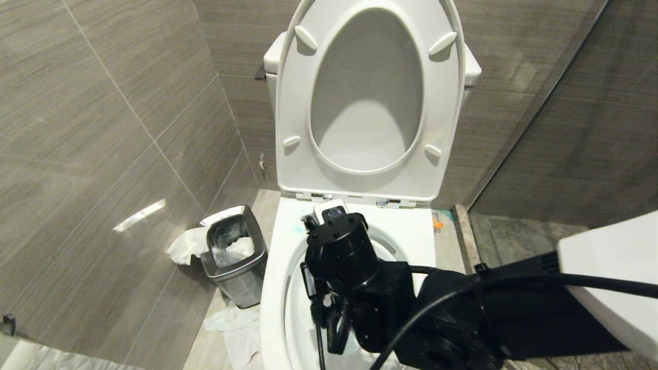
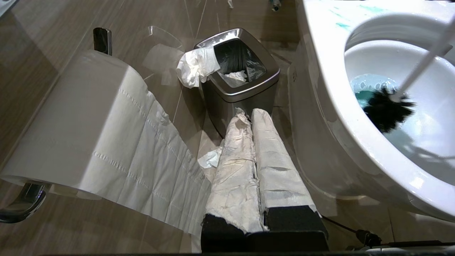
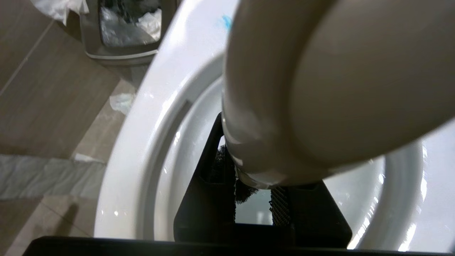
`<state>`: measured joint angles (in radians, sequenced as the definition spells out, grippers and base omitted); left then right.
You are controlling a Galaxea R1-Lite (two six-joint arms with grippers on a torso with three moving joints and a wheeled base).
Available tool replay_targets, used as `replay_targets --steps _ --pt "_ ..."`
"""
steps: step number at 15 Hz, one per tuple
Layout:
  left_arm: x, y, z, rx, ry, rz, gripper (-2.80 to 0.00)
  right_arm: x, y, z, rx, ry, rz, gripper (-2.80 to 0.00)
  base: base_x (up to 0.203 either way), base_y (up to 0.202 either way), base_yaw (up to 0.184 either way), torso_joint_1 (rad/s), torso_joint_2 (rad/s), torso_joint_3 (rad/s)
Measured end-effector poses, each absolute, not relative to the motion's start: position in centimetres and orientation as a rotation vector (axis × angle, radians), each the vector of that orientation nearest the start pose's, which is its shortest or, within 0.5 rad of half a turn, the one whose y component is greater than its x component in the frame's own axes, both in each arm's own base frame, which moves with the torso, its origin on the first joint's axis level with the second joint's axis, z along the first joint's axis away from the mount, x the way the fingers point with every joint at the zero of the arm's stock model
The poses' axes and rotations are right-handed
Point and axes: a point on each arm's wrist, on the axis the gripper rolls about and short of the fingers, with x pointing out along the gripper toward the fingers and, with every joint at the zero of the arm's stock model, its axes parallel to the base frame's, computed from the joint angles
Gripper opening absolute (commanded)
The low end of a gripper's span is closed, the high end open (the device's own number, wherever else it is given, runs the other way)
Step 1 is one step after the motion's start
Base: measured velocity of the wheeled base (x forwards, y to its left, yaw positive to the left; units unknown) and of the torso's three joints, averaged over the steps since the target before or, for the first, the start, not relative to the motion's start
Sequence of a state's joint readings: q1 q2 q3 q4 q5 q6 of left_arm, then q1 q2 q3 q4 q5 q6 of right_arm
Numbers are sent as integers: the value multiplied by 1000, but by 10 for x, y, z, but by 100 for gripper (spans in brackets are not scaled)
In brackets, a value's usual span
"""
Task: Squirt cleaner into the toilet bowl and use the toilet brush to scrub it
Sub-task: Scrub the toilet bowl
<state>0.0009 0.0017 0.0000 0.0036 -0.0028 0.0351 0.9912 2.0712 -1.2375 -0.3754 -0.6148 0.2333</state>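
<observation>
Much of the toilet bowl [image 1: 277, 288] is hidden in the head view by the right arm, which reaches in from the right and covers the basin's middle. The right gripper [image 3: 253, 199] itself is mostly masked in its own wrist view by the fat rounded end of the toilet brush [image 2: 389, 110] handle, which fills the upper part of that picture. Its dark fingers [image 3: 199, 192] stand close on either side of the handle, narrowly apart and clamped on it. Only a tuft of black bristles peeks out below.

The left wrist view shows the brush better: the white handle slants down into the bowl, cut off at the picture's edge, with the black head at the edge of the water. The cleaner [image 2: 362, 97] tints that water turquoise, with foam, and pale streaks mark the rim at the far end.

The left gripper [image 2: 253, 117] hangs to the left of the toilet, fingers pressed together and wrapped in white paper, holding nothing. Beyond it stands a steel waste bin [image 1: 234, 257] stuffed with tissue, just beside the bowl's left wall. A toilet paper roll [image 2: 74, 121] hangs near on the left wall. The seat [image 1: 367, 97] stands raised against the tank.
</observation>
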Motion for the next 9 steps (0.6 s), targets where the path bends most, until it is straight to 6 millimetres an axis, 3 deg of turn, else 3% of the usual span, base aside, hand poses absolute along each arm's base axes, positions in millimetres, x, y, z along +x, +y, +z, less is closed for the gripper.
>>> replay_targets --steps 5,9 --pt "-23 0 75 35 5 -2 -280 196 274 155 -100 391 302 -280 0 0 0 0 0 0" --pt "-23 0 75 35 5 -2 -280 203 240 165 -67 385 226 -280 0 0 0 0 0 0"
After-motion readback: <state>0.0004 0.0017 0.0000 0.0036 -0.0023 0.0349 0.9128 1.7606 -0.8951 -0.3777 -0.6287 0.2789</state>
